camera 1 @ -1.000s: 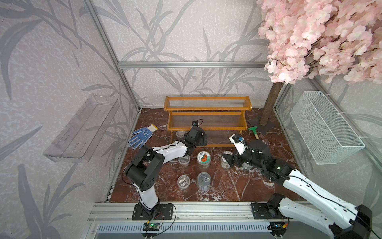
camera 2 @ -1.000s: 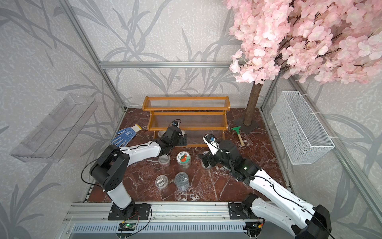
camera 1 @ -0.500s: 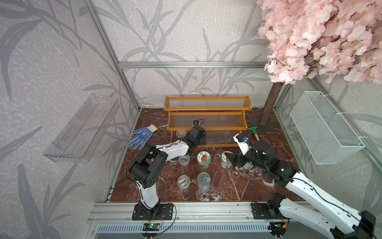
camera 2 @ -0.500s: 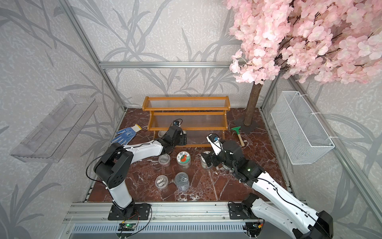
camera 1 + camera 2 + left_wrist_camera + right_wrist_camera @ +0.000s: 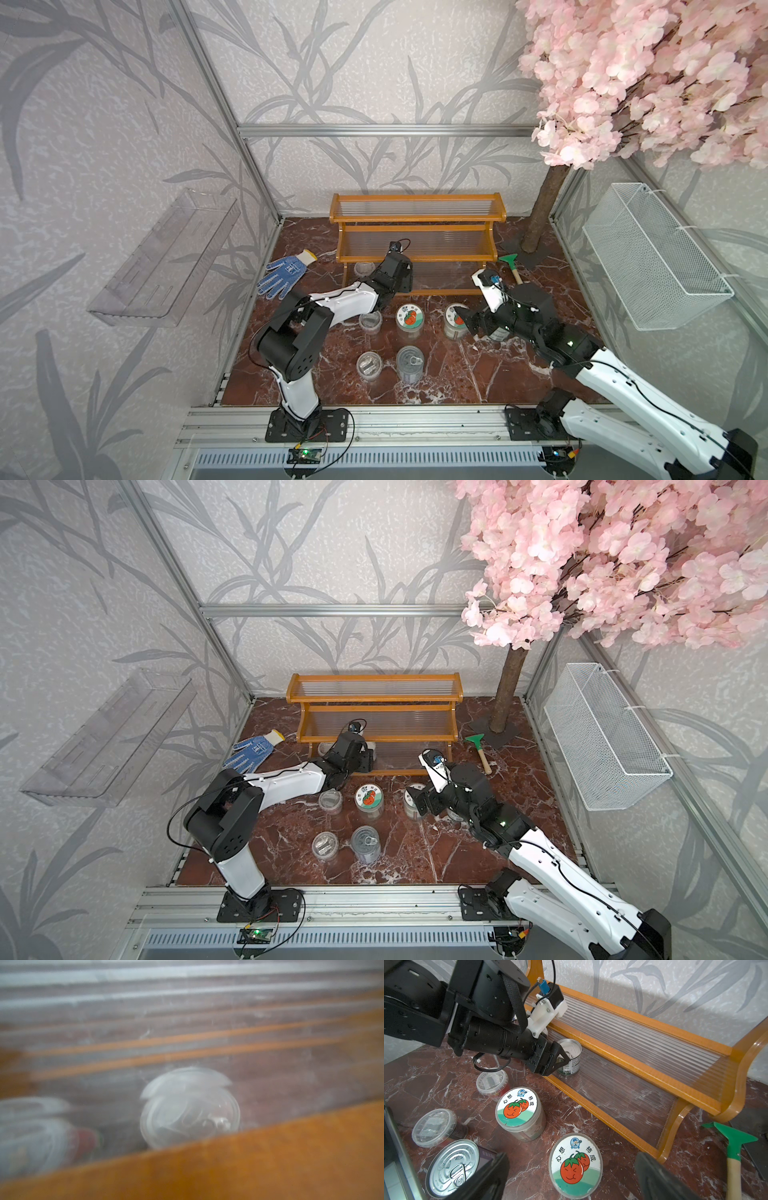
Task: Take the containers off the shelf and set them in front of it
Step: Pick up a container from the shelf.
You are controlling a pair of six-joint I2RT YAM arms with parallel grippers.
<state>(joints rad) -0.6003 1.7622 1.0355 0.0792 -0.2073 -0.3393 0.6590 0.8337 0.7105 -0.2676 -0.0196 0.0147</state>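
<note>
My left gripper reaches into the bottom step of the orange wooden shelf. Its two black fingers are closing on a small pull-tab tin, one on each side. The tin stands up straight on the ribbed clear panel, right at the gripper's tip. The middle step hangs just above the tin and the gripper. The low front rail runs close under the fingers. A clear plastic cup sits on the marble floor just behind the fingers, below the wrist.

My right gripper is spread wide and holds nothing. A tomato-lid jar stands well below its fingers. A second tomato-lid jar stands just ahead of it, toward the left gripper. A big pull-tab tin is also down below, to one side, and a second clear cup is next to that. A green scraper lies off to the other side, near the shelf's foot.
</note>
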